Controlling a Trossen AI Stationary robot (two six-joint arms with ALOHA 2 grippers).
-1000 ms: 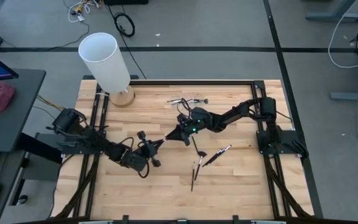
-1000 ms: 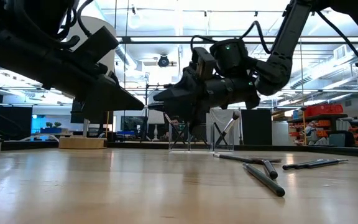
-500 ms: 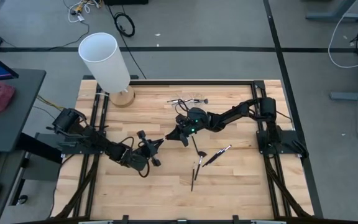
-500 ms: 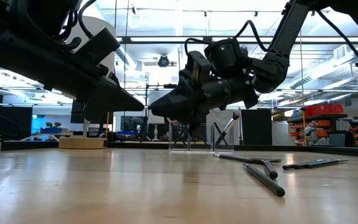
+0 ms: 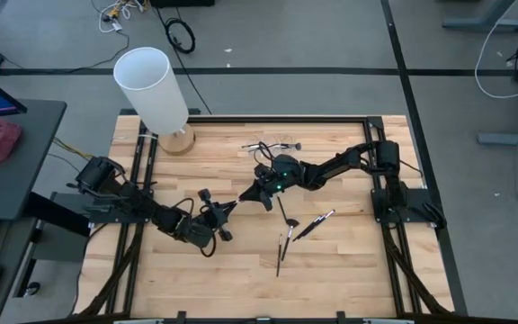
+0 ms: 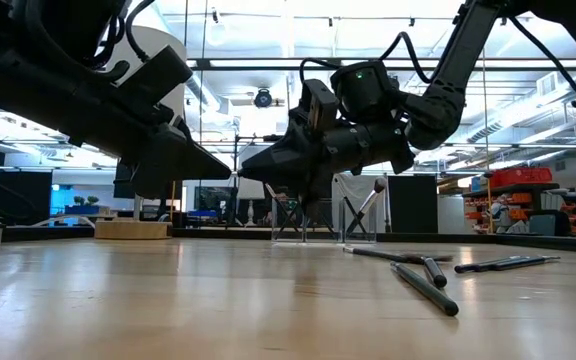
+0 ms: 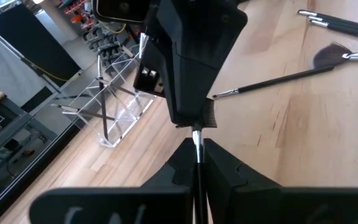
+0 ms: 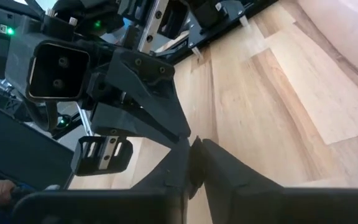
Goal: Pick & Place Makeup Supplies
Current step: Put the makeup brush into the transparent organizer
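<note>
Left gripper (image 5: 232, 205) clamped, tip-to-tip with closing right gripper (image 5: 245, 198).

Bright overhead lights, soft shadows; low view arms backlit, pics sharp.

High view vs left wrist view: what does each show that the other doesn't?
Only the high view: the white cylinder on its wooden base, at the table's far left corner.
Only the left wrist view: the comb head of the brush clamped in the left gripper.
Both: the right gripper tip to tip with the left one, and loose brushes lying on the wooden table.
</note>
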